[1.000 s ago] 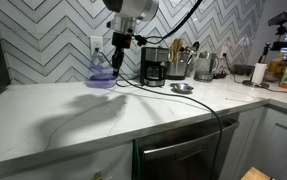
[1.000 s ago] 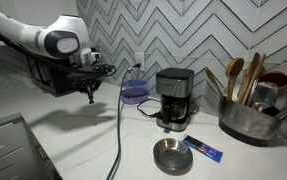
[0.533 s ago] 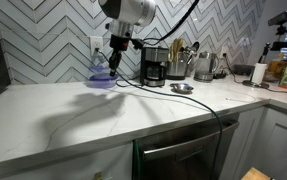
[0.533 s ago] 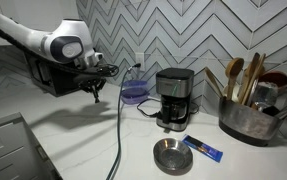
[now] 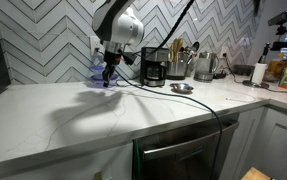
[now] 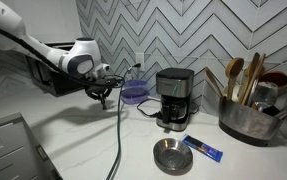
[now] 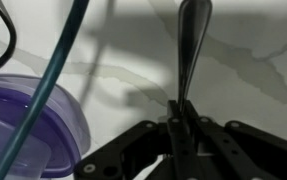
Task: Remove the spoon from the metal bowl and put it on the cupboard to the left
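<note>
My gripper [image 7: 181,128] is shut on the slim dark spoon [image 7: 193,35], whose bowl end hangs over the white marble-look cupboard top [image 7: 248,85]. In both exterior views the gripper [image 5: 108,78] [image 6: 101,96] is low over the cupboard top [image 5: 93,115] [image 6: 83,140], just beside the translucent purple bowl [image 5: 100,74] [image 6: 135,92] [image 7: 23,125]. The shiny metal bowl [image 5: 182,88] [image 6: 171,156] stands empty in front of the black coffee maker, well away from the gripper.
A black coffee maker [image 5: 154,66] [image 6: 173,97] stands by the tiled wall. A metal container of long-handled utensils [image 6: 245,110] and a blue packet [image 6: 203,148] are near the metal bowl. A cable [image 6: 119,135] hangs from the arm. A dark dishwasher front [image 5: 183,155] is below.
The arm has dropped and tilted. The gripper with the spoon has come down close to the cupboard top next to the purple bowl.
</note>
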Available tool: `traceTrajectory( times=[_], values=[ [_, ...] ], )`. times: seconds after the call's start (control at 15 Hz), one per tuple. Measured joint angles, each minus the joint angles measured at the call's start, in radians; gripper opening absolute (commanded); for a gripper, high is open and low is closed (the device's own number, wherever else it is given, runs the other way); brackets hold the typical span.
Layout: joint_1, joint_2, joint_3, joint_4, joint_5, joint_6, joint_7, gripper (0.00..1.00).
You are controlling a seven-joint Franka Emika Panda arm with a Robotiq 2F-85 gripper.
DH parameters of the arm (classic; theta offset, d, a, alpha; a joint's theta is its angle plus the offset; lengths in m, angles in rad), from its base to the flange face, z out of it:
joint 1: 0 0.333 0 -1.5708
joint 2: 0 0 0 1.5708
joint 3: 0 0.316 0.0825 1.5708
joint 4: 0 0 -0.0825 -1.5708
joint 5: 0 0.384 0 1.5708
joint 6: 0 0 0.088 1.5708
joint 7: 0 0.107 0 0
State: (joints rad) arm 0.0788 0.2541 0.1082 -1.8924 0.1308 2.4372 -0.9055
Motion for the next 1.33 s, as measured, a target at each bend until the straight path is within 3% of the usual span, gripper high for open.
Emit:
traceTrajectory(
  times=[0.8, 0.87, 0.93, 1.07, 1.33],
  values=[
    [-0.004, 0.178, 0.028, 0.139, -0.028, -0.013, 0.0, 0.02],
    [-0.004, 0.184, 0.028, 0.149, -0.037, -0.02, 0.0, 0.1],
    [-0.004, 0.188, 0.03, 0.158, -0.044, -0.031, 0.0, 0.34],
    [-0.004, 0.195, 0.032, 0.172, -0.058, -0.046, 0.0, 0.36],
    [-0.004, 0.205, 0.04, 0.189, -0.077, -0.052, 0.0, 0.66]
  ],
)
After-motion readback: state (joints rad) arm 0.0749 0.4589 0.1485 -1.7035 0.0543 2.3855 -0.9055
